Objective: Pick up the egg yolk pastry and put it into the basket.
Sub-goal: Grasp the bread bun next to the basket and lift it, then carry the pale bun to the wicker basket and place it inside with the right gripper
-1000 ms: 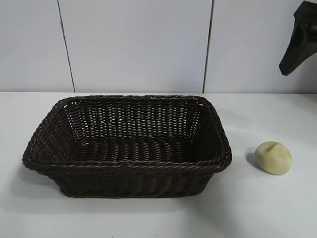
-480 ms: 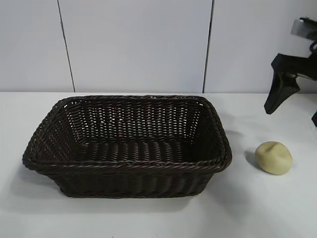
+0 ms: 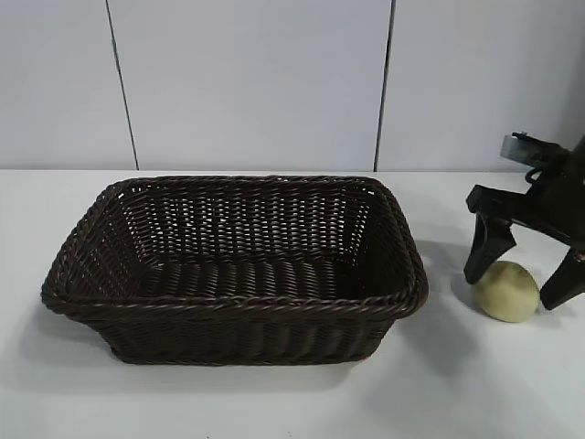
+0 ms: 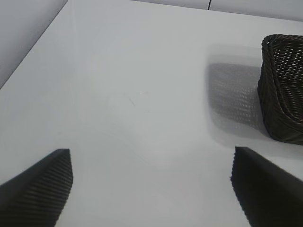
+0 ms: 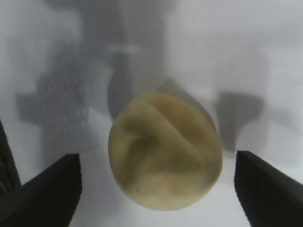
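Note:
The egg yolk pastry [image 3: 505,291] is a pale yellow rounded lump lying on the white table to the right of the basket [image 3: 233,306], a large dark brown wicker basket with nothing in it. My right gripper [image 3: 514,287] has come down over the pastry and stands open, one black finger on each side. In the right wrist view the pastry [image 5: 164,149] sits between the fingers [image 5: 52,191] with a strip of table showing on both sides. My left gripper [image 4: 151,189] hangs open over bare table, with a corner of the basket [image 4: 284,94] beyond it.
A white panelled wall [image 3: 256,82] runs behind the table. Bare white tabletop [image 3: 494,384] lies in front of the pastry and the basket. The left arm does not show in the exterior view.
My right gripper has dropped from high at the right edge down to the table and now straddles the pastry. The pastry, the basket and the left gripper have not moved.

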Robot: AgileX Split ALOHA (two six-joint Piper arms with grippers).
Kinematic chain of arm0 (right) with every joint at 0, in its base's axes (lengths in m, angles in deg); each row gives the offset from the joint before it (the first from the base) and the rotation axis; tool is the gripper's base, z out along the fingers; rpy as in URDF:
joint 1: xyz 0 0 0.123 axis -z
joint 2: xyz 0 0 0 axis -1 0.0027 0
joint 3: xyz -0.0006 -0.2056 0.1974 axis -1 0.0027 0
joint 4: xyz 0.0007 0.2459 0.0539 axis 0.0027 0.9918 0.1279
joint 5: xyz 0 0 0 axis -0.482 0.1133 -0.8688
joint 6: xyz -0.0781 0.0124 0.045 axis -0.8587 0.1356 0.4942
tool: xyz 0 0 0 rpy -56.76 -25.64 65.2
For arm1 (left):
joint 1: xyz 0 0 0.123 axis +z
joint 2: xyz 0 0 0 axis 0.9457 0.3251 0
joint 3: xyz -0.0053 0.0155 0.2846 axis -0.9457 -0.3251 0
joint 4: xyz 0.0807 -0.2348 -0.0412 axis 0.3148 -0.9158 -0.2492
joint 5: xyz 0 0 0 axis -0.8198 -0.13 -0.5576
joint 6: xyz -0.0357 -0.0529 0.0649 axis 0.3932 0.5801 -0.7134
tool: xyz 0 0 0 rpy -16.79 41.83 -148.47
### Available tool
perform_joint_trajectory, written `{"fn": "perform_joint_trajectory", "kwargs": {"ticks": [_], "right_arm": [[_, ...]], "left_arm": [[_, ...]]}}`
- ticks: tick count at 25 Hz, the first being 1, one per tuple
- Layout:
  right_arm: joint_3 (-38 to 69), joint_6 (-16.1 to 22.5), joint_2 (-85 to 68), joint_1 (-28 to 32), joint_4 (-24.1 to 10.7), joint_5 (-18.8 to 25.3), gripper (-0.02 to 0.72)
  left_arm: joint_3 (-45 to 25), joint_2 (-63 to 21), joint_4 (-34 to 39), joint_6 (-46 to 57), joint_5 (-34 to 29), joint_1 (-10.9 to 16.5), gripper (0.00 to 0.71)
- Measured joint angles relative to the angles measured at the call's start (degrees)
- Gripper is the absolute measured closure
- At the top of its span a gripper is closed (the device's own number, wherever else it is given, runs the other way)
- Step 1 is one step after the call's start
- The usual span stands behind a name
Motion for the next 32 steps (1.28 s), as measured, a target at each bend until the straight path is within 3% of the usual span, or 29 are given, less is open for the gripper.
{"fn": "perform_joint_trajectory", "kwargs": {"ticks": [3,8,16,23,27,32], "right_arm": [[0.0,0.0,0.0,0.0,0.1,1.1,0.661],[-0.6,0.0,-2.8,0.0,0.0,3.7,0.673],[-6.4,0.0,-15.8,0.0,0.4,12.7,0.674],[-7.7,0.0,-22.1,0.0,2.2,14.2,0.68],[-7.7,0.0,-22.1,-0.2,5.4,14.4,0.68],[-7.7,0.0,-22.1,-7.0,7.5,11.3,0.68]], "left_arm": [[0.0,0.0,0.0,0.0,0.0,0.0,0.051],[0.0,0.0,0.0,0.0,0.0,0.0,0.051],[0.0,0.0,0.0,0.0,0.0,0.0,0.051],[0.0,0.0,0.0,0.0,0.0,0.0,0.051],[0.0,0.0,0.0,0.0,0.0,0.0,0.051],[0.0,0.0,0.0,0.0,0.0,0.0,0.051]]}}
